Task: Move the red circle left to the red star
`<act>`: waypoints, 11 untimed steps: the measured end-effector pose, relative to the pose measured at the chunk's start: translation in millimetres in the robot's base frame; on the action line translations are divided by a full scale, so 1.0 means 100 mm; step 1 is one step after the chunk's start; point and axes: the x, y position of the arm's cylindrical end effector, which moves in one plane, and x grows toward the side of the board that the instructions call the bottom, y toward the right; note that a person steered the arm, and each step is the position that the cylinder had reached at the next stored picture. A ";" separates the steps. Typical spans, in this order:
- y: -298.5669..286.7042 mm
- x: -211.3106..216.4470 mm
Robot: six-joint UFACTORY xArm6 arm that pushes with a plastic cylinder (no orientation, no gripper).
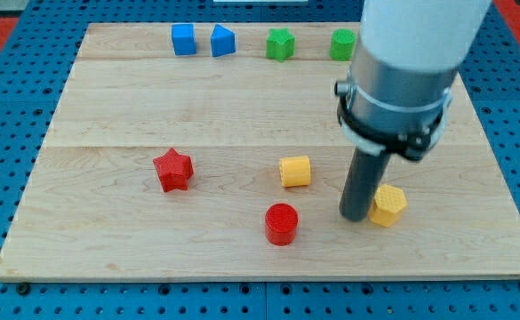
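Camera view, my tip [356, 216] right of red circle [281, 223], apart, red star [172, 169] farther left

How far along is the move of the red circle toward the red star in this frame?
Nothing looks done: the red circle sits apart from the red star, below it and toward the view's right. In hand: my tip is on the circle's right, a gap away, touching or nearly touching a yellow block. Left: close on the circle's right side, then push it left and slightly up to the star.

My tip [355, 216] — upright, on board
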 end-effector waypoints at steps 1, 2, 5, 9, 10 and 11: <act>0.21 0.12; 0.61 -0.07; 0.96 -0.56; -0.77 0.14; -1.53 0.00; -1.71 -0.04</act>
